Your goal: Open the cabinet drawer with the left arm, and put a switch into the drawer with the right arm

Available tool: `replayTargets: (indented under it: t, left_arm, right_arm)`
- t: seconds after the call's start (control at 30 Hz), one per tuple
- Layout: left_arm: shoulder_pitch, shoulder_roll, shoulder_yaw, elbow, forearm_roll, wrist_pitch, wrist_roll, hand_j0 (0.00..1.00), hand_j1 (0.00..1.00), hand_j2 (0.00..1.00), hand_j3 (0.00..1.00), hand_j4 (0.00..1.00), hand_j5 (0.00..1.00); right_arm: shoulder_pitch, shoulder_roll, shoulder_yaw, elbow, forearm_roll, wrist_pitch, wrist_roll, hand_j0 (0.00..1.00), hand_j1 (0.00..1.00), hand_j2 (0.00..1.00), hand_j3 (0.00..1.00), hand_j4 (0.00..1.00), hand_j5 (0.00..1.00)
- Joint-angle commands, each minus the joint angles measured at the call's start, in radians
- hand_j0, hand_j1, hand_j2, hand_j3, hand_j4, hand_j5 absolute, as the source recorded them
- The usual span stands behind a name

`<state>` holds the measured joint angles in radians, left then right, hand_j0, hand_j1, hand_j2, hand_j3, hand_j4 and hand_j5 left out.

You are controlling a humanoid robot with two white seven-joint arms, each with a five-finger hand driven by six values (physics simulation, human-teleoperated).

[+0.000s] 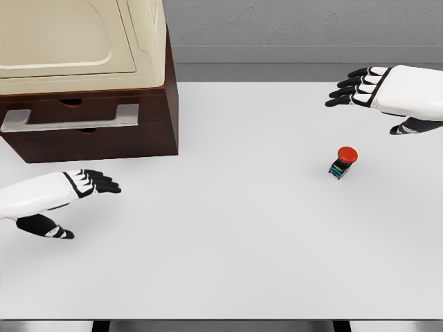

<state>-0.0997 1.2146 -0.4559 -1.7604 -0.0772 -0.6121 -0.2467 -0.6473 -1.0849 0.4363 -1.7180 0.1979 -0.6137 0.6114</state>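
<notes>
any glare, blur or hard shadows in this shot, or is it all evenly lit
Head view: flat, even light, everything in focus; the white table shows no glare and only faint shadow under the switch; the dark cabinet is shaded under its cream top; the left hand and right hand cast almost none.

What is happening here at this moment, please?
A two-armed humanoid robot stands at a white table, and nothing is being held yet. The left hand hovers open in front of the brown cabinet, below the drawer's silver handle; the drawer looks shut. The right hand hovers open at the far right, above and behind the switch, a small box with a red button that stands alone on the table. Neither hand touches anything.
</notes>
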Motion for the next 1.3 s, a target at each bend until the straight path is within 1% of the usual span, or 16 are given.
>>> replayTargets:
  t: [0.0,0.17,0.23,0.33,0.4,0.43,0.47,0.5,0.57,0.6,0.7,0.83,0.9,0.97,1.1,1.27]
  left_arm:
    - [0.0,0.0,0.0,-0.001,0.007,0.001,-0.002,1.0,1.0,1.0,1.0,1.0,1.0]
    - [-0.014,0.008,-0.003,-0.002,0.014,0.001,0.004,1.0,1.0,1.0,1.0,1.0,1.0]
    - [-0.057,0.008,-0.003,-0.002,0.019,0.001,0.004,1.0,1.0,1.0,1.0,1.0,1.0]
    - [-0.104,0.008,-0.003,-0.002,0.043,0.001,-0.012,1.0,1.0,1.0,1.0,1.0,1.0]
    - [-0.12,0.011,-0.02,-0.004,0.14,0.001,-0.091,1.0,1.0,1.0,1.0,1.0,1.0]
    - [-0.124,-0.023,-0.056,-0.004,0.24,0.001,-0.235,0.99,0.99,0.99,0.99,0.99,0.99]
    - [-0.141,-0.03,-0.07,-0.004,0.277,0.001,-0.289,0.96,0.96,0.96,0.96,0.96,0.96]
    - [-0.176,-0.024,-0.105,-0.002,0.292,0.001,-0.289,0.95,0.95,0.95,0.95,0.95,0.95]
    - [-0.238,-0.01,-0.233,-0.002,0.427,0.001,-0.29,0.98,0.98,0.98,0.98,0.98,0.98]
    - [-0.253,0.006,-0.242,-0.002,0.436,0.001,-0.289,0.98,0.98,0.98,0.98,0.98,0.98]
    - [-0.282,0.051,-0.285,-0.002,0.599,0.001,-0.29,0.97,0.97,0.97,0.97,0.97,0.97]
    - [-0.313,0.114,-0.285,-0.002,0.666,0.001,-0.29,0.94,0.94,0.94,0.94,0.94,0.94]
    - [-0.373,0.06,-0.326,-0.002,0.677,0.001,-0.304,0.96,0.96,0.96,0.96,0.96,0.96]
    - [-0.377,0.072,-0.343,-0.002,0.744,0.001,-0.354,1.0,1.0,1.0,1.0,1.0,1.0]
    - [-0.393,0.089,-0.336,-0.002,0.827,0.001,-0.364,1.0,1.0,1.0,1.0,1.0,1.0]
    - [-0.405,0.102,-0.294,-0.002,0.817,0.037,-0.364,1.0,1.0,1.0,1.0,1.0,1.0]
  right_arm:
    - [0.0,-0.001,0.001,0.0,-0.005,0.003,-0.001,1.0,1.0,1.0,1.0,1.0,1.0]
    - [0.002,-0.001,0.013,0.0,-0.006,0.003,-0.001,1.0,1.0,1.0,1.0,1.0,1.0]
    - [0.002,-0.001,0.085,0.0,-0.005,0.003,-0.001,1.0,1.0,1.0,1.0,1.0,1.0]
    - [0.008,-0.003,0.091,0.002,-0.003,0.003,-0.001,1.0,1.0,1.0,1.0,1.0,1.0]
    - [0.008,-0.003,0.113,0.003,-0.002,0.003,-0.001,1.0,1.0,1.0,1.0,1.0,1.0]
    - [0.008,-0.003,0.113,0.003,-0.002,0.003,-0.001,1.0,1.0,1.0,1.0,1.0,1.0]
    - [0.006,-0.004,0.111,0.005,-0.003,0.003,-0.001,1.0,1.0,1.0,1.0,1.0,1.0]
    - [0.006,-0.003,0.11,0.006,-0.003,0.003,-0.001,1.0,1.0,1.0,1.0,1.0,1.0]
    - [0.009,-0.006,0.108,0.048,-0.002,0.003,-0.001,1.0,1.0,1.0,1.0,1.0,1.0]
    - [0.009,-0.006,0.108,0.048,0.0,0.003,-0.001,1.0,1.0,1.0,1.0,1.0,1.0]
    - [0.012,-0.007,0.144,0.048,0.003,0.003,-0.001,1.0,1.0,1.0,1.0,1.0,1.0]
    - [0.011,-0.004,0.171,0.101,0.032,0.003,-0.001,1.0,1.0,1.0,1.0,1.0,1.0]
    - [0.009,0.0,0.171,0.143,0.034,0.003,-0.001,1.0,1.0,1.0,1.0,1.0,1.0]
    - [0.009,0.016,0.173,0.146,0.055,0.003,-0.001,1.0,1.0,1.0,1.0,1.0,1.0]
    - [0.006,0.036,0.205,0.146,0.071,0.003,-0.001,1.0,1.0,1.0,1.0,1.0,1.0]
    - [0.005,0.063,0.205,0.152,0.113,0.003,-0.001,1.0,1.0,1.0,1.0,1.0,1.0]
